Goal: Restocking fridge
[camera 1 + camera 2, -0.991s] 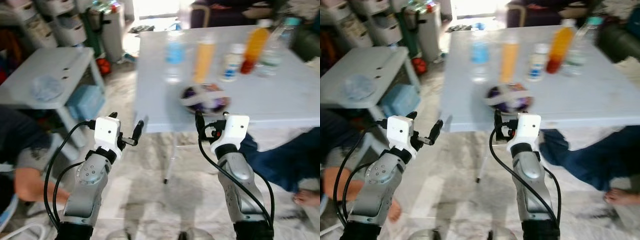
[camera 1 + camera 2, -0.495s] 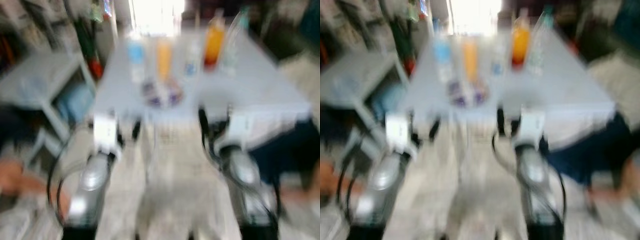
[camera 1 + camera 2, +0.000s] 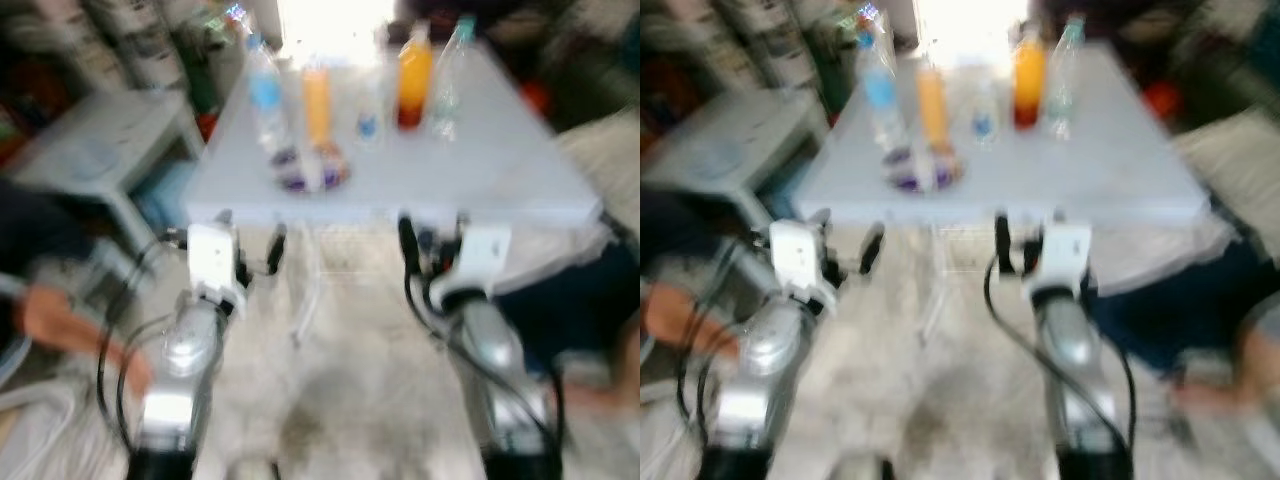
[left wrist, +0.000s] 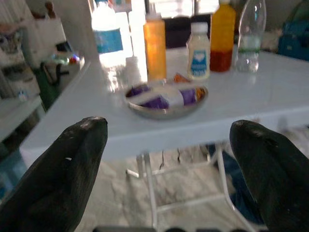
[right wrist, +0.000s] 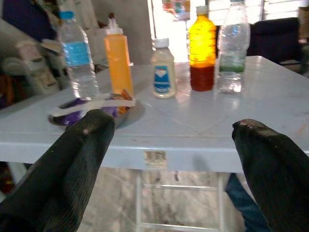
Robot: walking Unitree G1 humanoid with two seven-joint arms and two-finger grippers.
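A white table (image 5: 203, 121) stands just ahead of both arms. On it are a water bottle with a blue label (image 5: 77, 55), an orange squeeze bottle (image 5: 119, 60), a small white bottle (image 5: 163, 70), an orange juice bottle (image 5: 202, 48) and a clear bottle with a green label (image 5: 232, 48). A metal bowl (image 4: 166, 99) with purple packets sits near the table's front edge. My left gripper (image 3: 250, 235) and right gripper (image 3: 432, 235) are raised before that edge, short of it. Both are open and hold nothing.
A low grey side table (image 3: 100, 135) stands to the left, with storage drawers behind it. A person's bare leg is at the far left. A person's leg in dark blue (image 3: 570, 300) lies under the table's right side. Tiled floor runs between my arms.
The whole picture has shifted and is blurred, so the camera has moved; the table now sits more centred ahead. Both grippers keep the same raised, open pose.
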